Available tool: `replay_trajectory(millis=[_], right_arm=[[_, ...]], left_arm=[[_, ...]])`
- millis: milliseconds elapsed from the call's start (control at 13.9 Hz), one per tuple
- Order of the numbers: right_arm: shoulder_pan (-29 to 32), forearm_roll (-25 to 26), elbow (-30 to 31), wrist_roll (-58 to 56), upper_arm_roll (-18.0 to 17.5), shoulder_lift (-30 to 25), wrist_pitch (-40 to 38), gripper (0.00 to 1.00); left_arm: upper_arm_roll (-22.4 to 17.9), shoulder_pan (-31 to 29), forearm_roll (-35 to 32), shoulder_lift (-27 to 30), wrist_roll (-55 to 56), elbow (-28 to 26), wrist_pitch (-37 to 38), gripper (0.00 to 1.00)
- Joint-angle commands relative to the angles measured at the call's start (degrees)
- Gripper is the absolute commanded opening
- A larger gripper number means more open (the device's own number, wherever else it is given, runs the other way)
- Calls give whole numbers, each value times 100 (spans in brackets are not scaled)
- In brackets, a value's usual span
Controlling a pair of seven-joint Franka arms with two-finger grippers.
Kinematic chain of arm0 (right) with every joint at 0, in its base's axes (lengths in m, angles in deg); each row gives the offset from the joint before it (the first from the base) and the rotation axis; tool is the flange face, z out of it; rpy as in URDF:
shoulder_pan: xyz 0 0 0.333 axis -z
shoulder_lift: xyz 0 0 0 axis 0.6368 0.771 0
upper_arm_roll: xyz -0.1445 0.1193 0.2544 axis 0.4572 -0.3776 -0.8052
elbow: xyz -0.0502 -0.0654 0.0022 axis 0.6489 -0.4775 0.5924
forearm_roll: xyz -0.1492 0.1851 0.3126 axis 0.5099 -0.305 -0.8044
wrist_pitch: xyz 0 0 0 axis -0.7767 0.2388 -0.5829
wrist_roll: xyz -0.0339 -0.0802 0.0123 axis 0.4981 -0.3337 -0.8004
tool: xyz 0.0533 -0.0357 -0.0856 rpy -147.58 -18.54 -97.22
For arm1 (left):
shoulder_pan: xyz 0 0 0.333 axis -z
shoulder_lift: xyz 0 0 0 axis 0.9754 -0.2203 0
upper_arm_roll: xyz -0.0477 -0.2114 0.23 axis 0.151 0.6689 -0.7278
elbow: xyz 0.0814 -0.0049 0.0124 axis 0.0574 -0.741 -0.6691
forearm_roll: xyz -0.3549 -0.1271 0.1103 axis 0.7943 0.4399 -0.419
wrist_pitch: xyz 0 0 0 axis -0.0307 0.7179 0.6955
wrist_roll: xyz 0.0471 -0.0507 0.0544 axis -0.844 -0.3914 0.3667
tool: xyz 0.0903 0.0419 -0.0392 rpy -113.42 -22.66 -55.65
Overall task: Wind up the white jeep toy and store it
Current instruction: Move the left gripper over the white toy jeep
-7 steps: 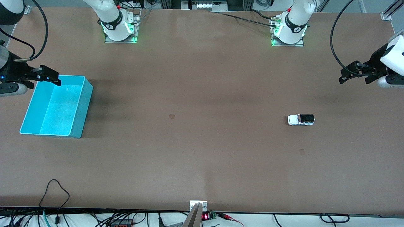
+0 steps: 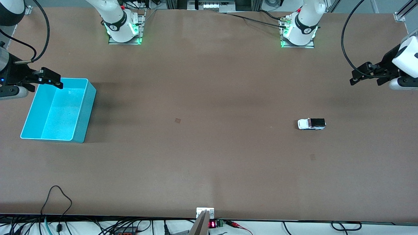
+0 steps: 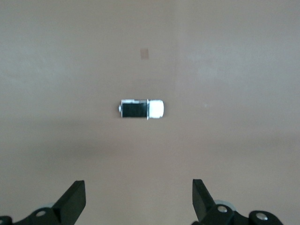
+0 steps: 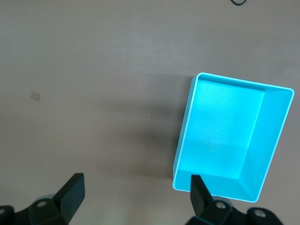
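Note:
The white jeep toy [image 2: 311,124] with its black roof stands on the brown table toward the left arm's end. It also shows in the left wrist view [image 3: 141,109]. My left gripper [image 2: 365,77] hangs open and empty high over the table near that end, well apart from the jeep; its fingers are spread wide in the left wrist view [image 3: 138,199]. The turquoise bin [image 2: 58,110] stands empty toward the right arm's end and shows in the right wrist view [image 4: 233,136]. My right gripper [image 2: 51,80] is open and empty over the bin's rim [image 4: 136,194].
Small square marks lie on the table, one near the middle [image 2: 177,120] and one nearer to the front camera than the jeep [image 2: 313,157]. Cables and a small display [image 2: 212,224] lie along the table's front edge. The arm bases [image 2: 123,29] stand along the top.
My left gripper has barely moved. The jeep, the bin and the right gripper have not moved.

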Motion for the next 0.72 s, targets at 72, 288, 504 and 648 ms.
replay_trajectory(millis=[72,288,504,648], right_arm=[[17,-20,-84,-16,1,18,-98,100],[17,-20,-84,-16,1,27,-98,100],[-1,-20,-84,-7,1,27,-98,100],[17,-20,-75,-7,9,35,-98,100]], left_arm=[[66,-35,-122,-454,-46,21,90,100],[92,0,-113,-919,-81,73,116,100],[92,-53,-113,-1673,-107,22,54,100],[92,-44,-113,-1747,-108,4,-76,100]])
